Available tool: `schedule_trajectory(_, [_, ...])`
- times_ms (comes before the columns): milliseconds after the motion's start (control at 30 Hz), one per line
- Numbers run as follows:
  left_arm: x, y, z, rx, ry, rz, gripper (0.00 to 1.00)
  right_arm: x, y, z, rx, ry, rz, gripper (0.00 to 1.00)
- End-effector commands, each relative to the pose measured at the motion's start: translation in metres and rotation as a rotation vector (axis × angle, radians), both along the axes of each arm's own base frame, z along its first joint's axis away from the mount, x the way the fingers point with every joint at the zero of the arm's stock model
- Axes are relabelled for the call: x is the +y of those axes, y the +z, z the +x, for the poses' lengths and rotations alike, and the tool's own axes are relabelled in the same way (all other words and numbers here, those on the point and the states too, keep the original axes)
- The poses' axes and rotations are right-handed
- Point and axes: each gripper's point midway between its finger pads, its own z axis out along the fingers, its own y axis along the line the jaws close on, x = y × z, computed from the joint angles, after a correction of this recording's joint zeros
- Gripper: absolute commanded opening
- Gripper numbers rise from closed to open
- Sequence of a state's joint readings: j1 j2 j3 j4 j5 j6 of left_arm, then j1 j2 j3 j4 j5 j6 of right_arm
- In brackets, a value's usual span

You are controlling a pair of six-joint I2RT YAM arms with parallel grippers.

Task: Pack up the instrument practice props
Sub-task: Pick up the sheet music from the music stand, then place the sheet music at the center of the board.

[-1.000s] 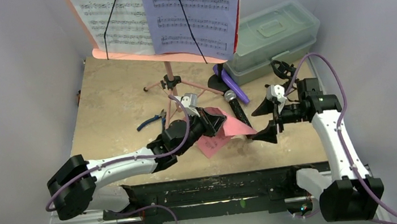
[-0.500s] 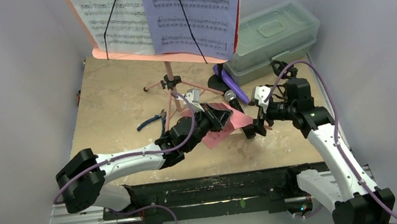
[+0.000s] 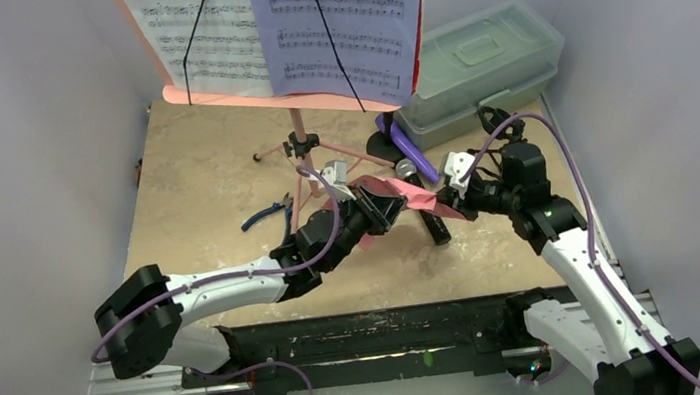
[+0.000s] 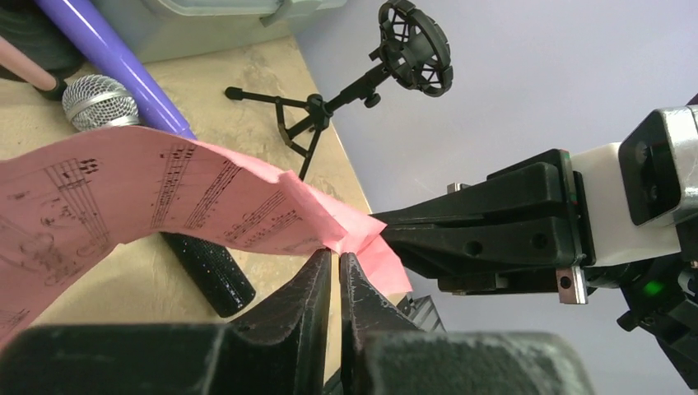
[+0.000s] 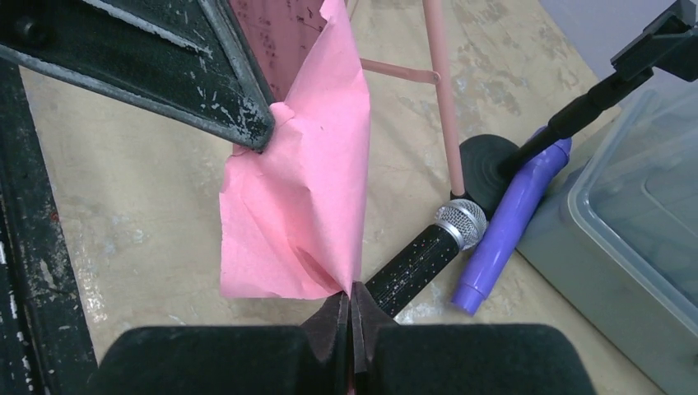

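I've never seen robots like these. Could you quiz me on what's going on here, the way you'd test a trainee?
1. True or false: the pink music sheet lies flat and untouched.
2. How many pincers are clamped on that sheet? A) none B) one C) two
3. Fill in: the black silver-headed mic lies beside a ___ tube.

Key:
1. False. It hangs curved in the air.
2. C. The left pincer and the right pincer each pinch an edge of it.
3. Purple. The purple tube lies right next to it.
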State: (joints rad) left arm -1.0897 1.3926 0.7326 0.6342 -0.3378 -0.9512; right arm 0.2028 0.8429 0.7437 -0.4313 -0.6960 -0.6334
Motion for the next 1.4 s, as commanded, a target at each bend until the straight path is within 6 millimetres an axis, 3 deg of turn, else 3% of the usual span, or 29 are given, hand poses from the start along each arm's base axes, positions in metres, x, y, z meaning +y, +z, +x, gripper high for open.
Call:
schedule_trajectory(0, [0.008,0.018,-0.006,-0.027,-0.001,-0.059,0.14,0.003,0.024,0.004,-0.045,-0.011,0.043,0.00])
schedule_trajectory(300, [0.045,0.017,-0.025,-0.167,-0.039,0.143,0.82,-0.036,0.036,0.020,-0.005,-0.232,0.039,0.00])
schedule_trajectory(367, [0.055,0.015,-0.033,-0.211,-0.071,0.210,0.90,-0.045,0.039,0.022,0.020,-0.271,0.046,0.00])
schedule_trajectory(567, [0.082,-0.004,-0.055,-0.248,-0.152,0.341,0.94,-0.065,0.047,0.025,0.102,-0.364,0.028,0.00])
schedule_trajectory(733, [0.110,-0.010,-0.064,-0.242,-0.116,0.334,0.95,-0.087,0.038,0.025,0.186,-0.461,-0.073,0.00])
schedule_trajectory(933, [0.139,-0.010,-0.067,-0.242,-0.055,0.336,0.97,-0.136,0.033,0.020,0.237,-0.633,-0.199,0.00])
schedule_trajectory(1133, [0.152,-0.011,-0.069,-0.242,-0.035,0.350,0.98,-0.167,0.005,0.006,0.306,-0.749,-0.287,0.00])
schedule_trajectory(1367, [0.156,-0.015,-0.070,-0.236,-0.036,0.368,0.98,-0.234,-0.035,0.000,0.296,-0.967,-0.450,0.00])
